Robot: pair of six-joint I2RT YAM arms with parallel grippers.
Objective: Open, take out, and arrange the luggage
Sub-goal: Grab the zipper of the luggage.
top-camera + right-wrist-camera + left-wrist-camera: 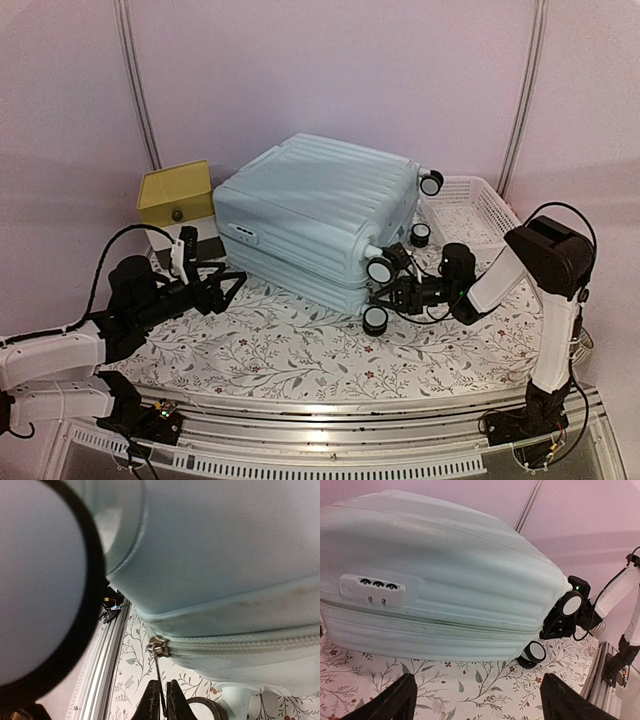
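The pale mint-blue luggage lies flat and closed on the floral cloth, with its combination lock facing the left arm. My left gripper is open and empty just short of the luggage's front left side; in the left wrist view the cloth shows between its fingers. My right gripper is at the wheel end, between two caster wheels. In the right wrist view the gripper is shut on the thin metal zipper pull, which hangs from the slider on the luggage's zipper seam.
A yellow-topped drawer box stands at the luggage's back left. A white lattice basket stands at the back right. An aluminium rail runs along the table's near edge. A caster wheel fills the left of the right wrist view.
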